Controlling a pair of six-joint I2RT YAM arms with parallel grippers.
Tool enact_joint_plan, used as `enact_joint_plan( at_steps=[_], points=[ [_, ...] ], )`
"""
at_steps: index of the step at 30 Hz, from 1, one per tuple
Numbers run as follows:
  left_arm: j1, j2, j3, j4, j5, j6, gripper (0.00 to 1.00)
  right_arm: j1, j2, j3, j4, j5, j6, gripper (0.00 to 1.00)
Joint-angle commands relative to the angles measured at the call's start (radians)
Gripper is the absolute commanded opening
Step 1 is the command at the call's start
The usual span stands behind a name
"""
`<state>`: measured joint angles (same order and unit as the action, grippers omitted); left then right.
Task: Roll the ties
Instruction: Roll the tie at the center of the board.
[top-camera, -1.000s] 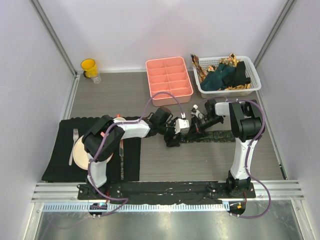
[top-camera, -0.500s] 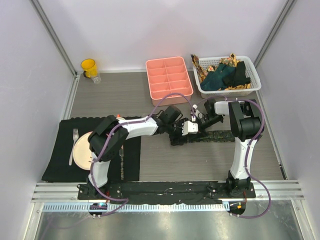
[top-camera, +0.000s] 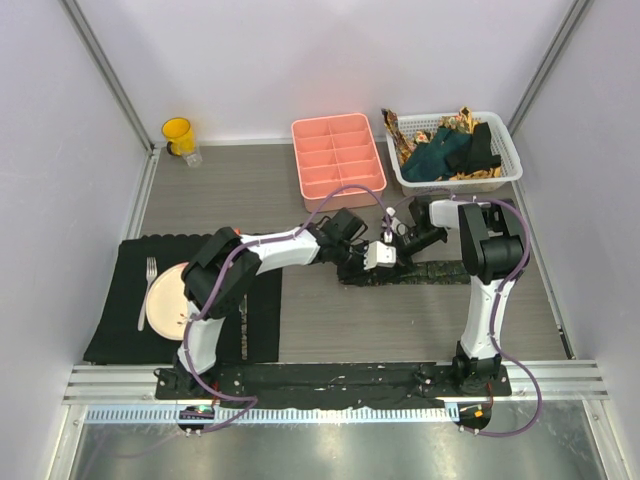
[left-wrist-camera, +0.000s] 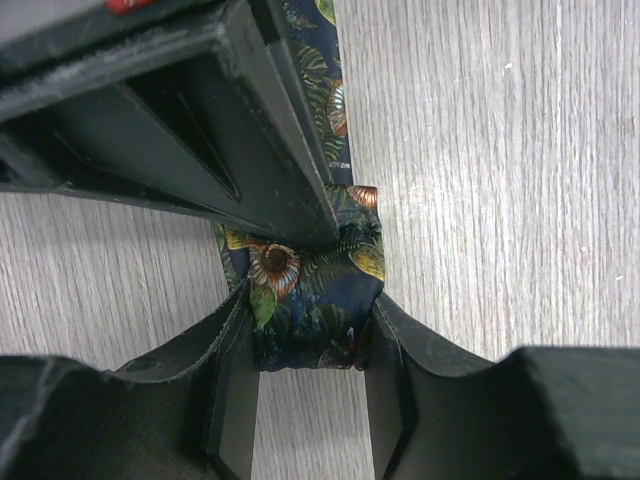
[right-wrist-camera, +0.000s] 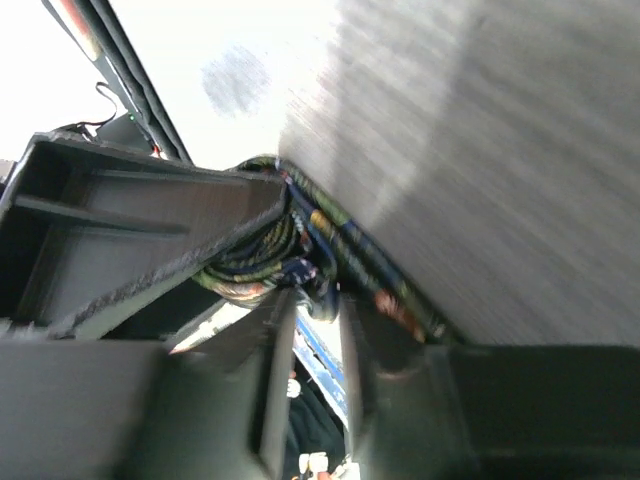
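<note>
L claw (left-wrist-camera: 312, 310) pinches tie roll (left-wrist-camera: 322, 268); R claw (right-wrist-camera: 315, 305) slightly open.

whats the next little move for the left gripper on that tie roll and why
Probably open the left gripper. Its pads flank the rolled end of the patterned tie and seem to touch it, and a finger of the right gripper rests on it.

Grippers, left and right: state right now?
Left gripper: closed on the rolled end of the patterned tie.
Right gripper: jaws slightly apart at the tie; view blurred, grip cannot be told.
</note>
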<state>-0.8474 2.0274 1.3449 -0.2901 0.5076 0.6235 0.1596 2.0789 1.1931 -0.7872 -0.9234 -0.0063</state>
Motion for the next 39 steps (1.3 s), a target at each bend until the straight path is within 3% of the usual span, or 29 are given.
enact_joint_plan(
  at_steps=[1,4,15,20,25,30,39],
  points=[
    [0.021,0.022,-0.023,-0.026,-0.015,-0.051,0.18,-0.029,-0.071,0.02,0.026,0.057,-0.003,0.36],
    [0.034,0.025,-0.03,-0.023,-0.024,-0.076,0.16,-0.051,-0.094,0.016,0.023,0.044,0.005,0.42],
    [0.048,-0.047,-0.069,0.095,-0.027,-0.189,0.16,-0.066,0.01,-0.02,0.043,0.245,-0.02,0.4],
    [0.053,-0.007,-0.038,0.037,-0.061,-0.191,0.16,-0.075,0.017,-0.023,0.04,0.256,-0.034,0.4],
    [0.05,0.054,0.013,-0.075,-0.063,-0.151,0.16,-0.075,-0.019,0.002,0.02,0.163,-0.057,0.4],
    [0.045,0.059,0.013,-0.086,-0.069,-0.14,0.17,-0.049,-0.12,0.017,0.017,-0.015,-0.02,0.44],
    [0.044,0.065,0.011,-0.086,-0.072,-0.145,0.17,0.023,-0.117,0.042,0.072,-0.013,0.095,0.45]
  ],
)
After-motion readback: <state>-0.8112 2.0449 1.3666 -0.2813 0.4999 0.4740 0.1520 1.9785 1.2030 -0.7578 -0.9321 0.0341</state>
